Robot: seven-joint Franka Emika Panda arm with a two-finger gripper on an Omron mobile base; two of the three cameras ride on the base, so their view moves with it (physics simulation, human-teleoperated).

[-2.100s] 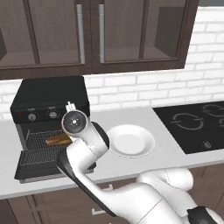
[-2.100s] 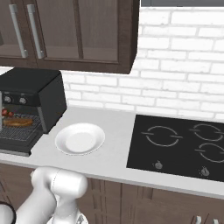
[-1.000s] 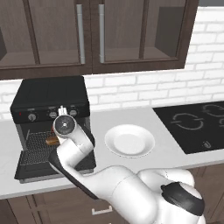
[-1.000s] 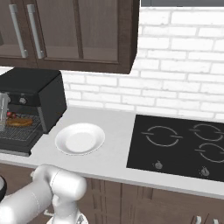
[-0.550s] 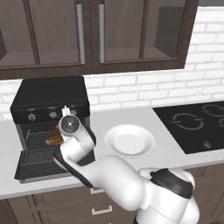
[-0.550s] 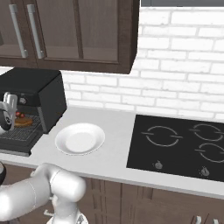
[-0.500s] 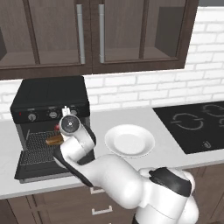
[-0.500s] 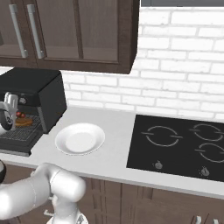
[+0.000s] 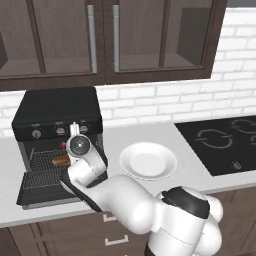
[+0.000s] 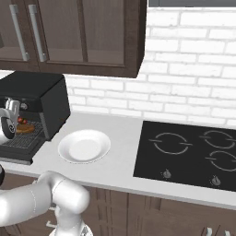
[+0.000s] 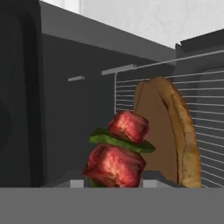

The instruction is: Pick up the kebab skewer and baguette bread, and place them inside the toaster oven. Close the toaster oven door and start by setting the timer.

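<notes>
Toaster oven [image 9: 55, 107]: a boxy black unit at the left end of the tabletop [image 9: 195, 185], under the dark wall cabinets [image 9: 105, 40]; its mouth faces the robot.
Toaster oven door [image 9: 40, 192]: dropped down flat in front of the oven, lying out over the tabletop.
Wire rack [image 9: 42, 167]: visible inside the open mouth; in the hand view its bars run across the frame behind the food.
Baguette bread [image 11: 175, 131]: lies on the rack inside the oven. In the left base view it shows as a short orange-brown piece just left of the wrist, long axis roughly along the oven's width. In the hand view the same loaf stands tall in the frame, a consequence of the camera's roll.
Kebab skewer [image 11: 118, 153]: right in front of the hand camera, red chunks with a green slice between them, stacked bottom to top in the frame so the stick runs across the view. It sits beside the loaf; whether they touch cannot be told.
End effector [image 9: 75, 150]: at the oven mouth, above the open door, fingers pinching the kebab skewer at its near end; the fingertips themselves are hidden.
Plate [image 9: 148, 161]: white, on the tabletop just right of the oven.
Cooktop [image 10: 189, 154]: flat and black, well apart to the right.
</notes>
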